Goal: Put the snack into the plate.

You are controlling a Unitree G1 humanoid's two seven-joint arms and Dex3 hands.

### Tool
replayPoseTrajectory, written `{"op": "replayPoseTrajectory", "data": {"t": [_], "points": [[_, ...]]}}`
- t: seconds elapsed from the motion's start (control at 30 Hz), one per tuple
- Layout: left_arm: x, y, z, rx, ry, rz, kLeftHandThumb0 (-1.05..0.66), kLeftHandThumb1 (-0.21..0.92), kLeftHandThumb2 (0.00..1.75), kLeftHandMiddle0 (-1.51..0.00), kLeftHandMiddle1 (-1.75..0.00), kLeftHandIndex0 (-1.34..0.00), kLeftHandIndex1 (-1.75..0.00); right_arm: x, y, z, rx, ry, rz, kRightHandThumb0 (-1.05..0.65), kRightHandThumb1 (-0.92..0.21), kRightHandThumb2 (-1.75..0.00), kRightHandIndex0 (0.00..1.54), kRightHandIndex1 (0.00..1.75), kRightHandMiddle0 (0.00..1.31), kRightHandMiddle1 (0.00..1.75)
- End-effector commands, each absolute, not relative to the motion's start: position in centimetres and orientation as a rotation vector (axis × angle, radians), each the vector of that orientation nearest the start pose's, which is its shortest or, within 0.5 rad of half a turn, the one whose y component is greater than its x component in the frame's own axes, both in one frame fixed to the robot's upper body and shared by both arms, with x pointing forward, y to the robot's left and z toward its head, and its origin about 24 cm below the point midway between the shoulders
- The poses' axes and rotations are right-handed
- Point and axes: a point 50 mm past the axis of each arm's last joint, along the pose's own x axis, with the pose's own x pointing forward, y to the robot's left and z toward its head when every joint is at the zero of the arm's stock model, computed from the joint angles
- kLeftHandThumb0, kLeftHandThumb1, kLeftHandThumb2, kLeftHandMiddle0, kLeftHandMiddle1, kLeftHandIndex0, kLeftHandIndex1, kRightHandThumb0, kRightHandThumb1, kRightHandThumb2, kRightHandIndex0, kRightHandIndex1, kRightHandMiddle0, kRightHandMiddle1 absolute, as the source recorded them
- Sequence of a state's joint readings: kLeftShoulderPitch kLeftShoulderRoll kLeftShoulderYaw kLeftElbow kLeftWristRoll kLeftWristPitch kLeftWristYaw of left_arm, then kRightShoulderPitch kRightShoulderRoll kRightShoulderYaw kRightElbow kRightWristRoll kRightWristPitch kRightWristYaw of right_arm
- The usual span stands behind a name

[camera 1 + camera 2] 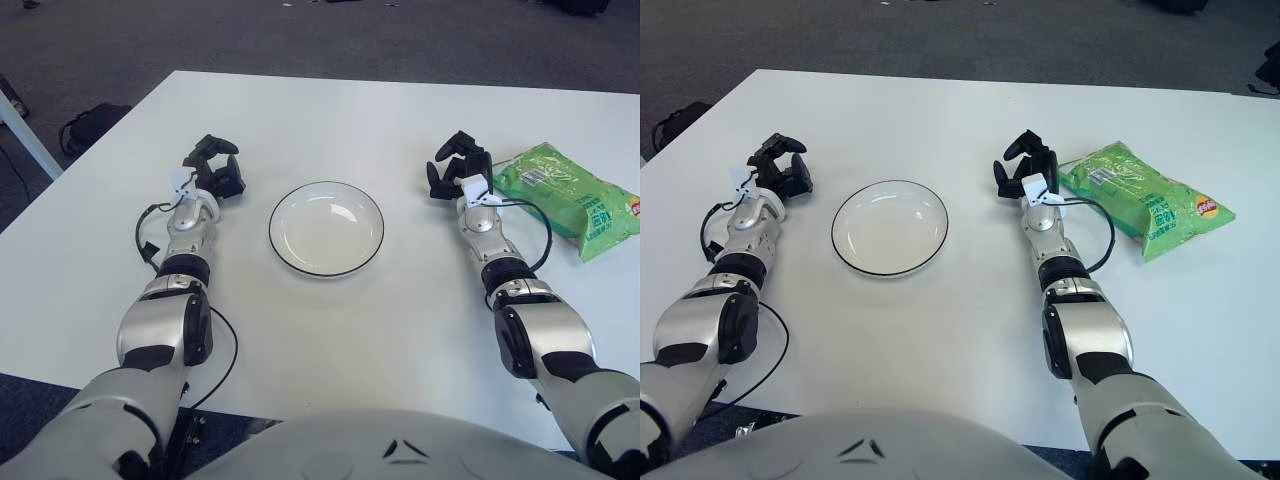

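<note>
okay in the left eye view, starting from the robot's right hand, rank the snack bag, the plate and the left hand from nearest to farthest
From the right hand:
1. Snack bag, just to its right on the table.
2. Plate, to its left at the table's middle.
3. Left hand, beyond the plate on the far left.

I seem to be in an office or a lab room. Beyond my fingers (455,150) a plain white table (330,110) runs to its far edge, and past that lies dark grey carpet (300,35), the low commercial kind. Off to the left of my left fingers (215,152), down on the carpet, sits a black bag (88,125), and a pale table leg (28,138) stands near it. Nothing homely shows around my fingers: only bare tabletop and carpeted floor.
</note>
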State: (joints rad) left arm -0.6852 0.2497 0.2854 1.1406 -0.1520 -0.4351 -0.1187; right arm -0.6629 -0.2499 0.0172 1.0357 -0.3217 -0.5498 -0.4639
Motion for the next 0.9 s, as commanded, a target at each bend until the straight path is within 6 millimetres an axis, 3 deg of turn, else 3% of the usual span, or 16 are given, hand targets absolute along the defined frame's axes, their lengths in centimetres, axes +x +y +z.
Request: {"op": "replayPoseTrajectory", "data": {"t": [0.0,0.23,0.4,0.5,0.6,0.8,0.87], "points": [[33.6,23.4,1.5,-0.089,0.117,0.174,-0.50,0.27,1.37,-1.31,-1.75,-0.65,-1.75,34.4,-20.1,6.5,-0.601,-0.294,-0.288,-0.45,-0.40,-1.21,0.97,1.75,0.55,1.75],[33.5,23.5,1.4,-0.096,0.117,0.168,-0.50,0.27,1.37,-1.31,-1.75,-0.65,-1.75,33.7,-20.1,7.8,-0.718,-0.409,-0.323,-0.44,-0.44,-1.16,0.99,1.75,0.51,1.75],[33.5,23.4,1.3,-0.098,0.121,0.165,-0.50,0.27,1.37,-1.31,-1.75,-0.65,-1.75,33.0,-20.1,8.6,-0.844,-0.478,-0.357,-0.43,-0.50,-1.08,0.91,1.75,0.47,1.75],[33.5,23.4,1.3,-0.096,0.124,0.169,-0.50,0.27,1.37,-1.31,-1.75,-0.65,-1.75,32.4,-19.7,9.1,-0.956,-0.494,-0.387,-0.39,-0.68,-0.84,0.57,1.72,0.34,1.75],[33.5,23.4,1.3,-0.092,0.124,0.170,-0.50,0.27,1.37,-1.31,-1.75,-0.65,-1.75,32.0,-19.5,9.3,-1.060,-0.478,-0.413,-0.37,-0.82,-0.65,0.34,1.63,0.26,1.75],[33.4,23.4,1.3,-0.080,0.121,0.159,-0.50,0.27,1.38,-1.30,-1.75,-0.65,-1.75,31.4,-19.4,9.7,-1.253,-0.467,-0.445,-0.36,-0.91,-0.53,0.18,1.37,0.19,1.75],[33.4,23.4,1.3,-0.077,0.121,0.154,-0.50,0.27,1.38,-1.31,-1.75,-0.66,-1.75,31.2,-19.5,9.9,-1.296,-0.476,-0.450,-0.50,-0.92,-0.57,0.15,1.33,0.10,1.55]]}}
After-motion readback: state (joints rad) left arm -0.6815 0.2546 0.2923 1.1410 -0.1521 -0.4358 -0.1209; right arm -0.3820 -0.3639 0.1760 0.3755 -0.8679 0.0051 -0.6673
